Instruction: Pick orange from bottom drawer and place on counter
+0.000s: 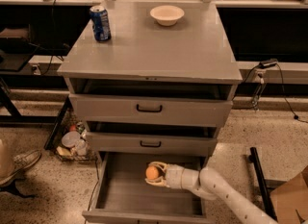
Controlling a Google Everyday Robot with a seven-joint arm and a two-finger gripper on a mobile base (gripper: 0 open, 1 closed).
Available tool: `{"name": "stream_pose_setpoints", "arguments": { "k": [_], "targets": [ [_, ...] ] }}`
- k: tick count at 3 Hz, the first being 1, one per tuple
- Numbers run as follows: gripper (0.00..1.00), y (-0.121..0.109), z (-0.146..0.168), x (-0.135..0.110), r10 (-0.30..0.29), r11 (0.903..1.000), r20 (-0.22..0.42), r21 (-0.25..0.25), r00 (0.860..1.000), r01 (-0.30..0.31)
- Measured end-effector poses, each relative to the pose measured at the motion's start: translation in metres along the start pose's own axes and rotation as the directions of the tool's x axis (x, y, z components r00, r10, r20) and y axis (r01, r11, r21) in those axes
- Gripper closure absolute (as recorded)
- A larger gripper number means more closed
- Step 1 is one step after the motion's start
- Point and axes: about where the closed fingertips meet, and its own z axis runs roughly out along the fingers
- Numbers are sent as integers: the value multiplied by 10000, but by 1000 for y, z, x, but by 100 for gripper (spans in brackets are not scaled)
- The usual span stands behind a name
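Leftmost, a shoe (pixel 19 163) sits on the floor, with a bin (pixel 72 143) of scraps beside the cabinet (pixel 192 112). Up on the counter (pixel 154 50) stand a can (pixel 100 23) at the left rear and a bowl (pixel 167 14) farther right. Below, the bottom drawer (pixel 125 196) is pulled out. The orange (pixel 152 172) is inside it, clasped between the fingers of the gripper (pixel 150 173), whose arm (pixel 226 194) reaches in from the lower right.
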Motion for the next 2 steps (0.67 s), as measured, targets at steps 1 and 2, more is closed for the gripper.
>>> {"name": "stream_pose_setpoints", "arguments": {
  "k": [1,2],
  "targets": [
    [100,-18,-7,-77,-818,9965,-569,-199,9950,808],
    [100,-51,-36,-168,-1589,9872,-796,8,9841,1594]
  ]
}}
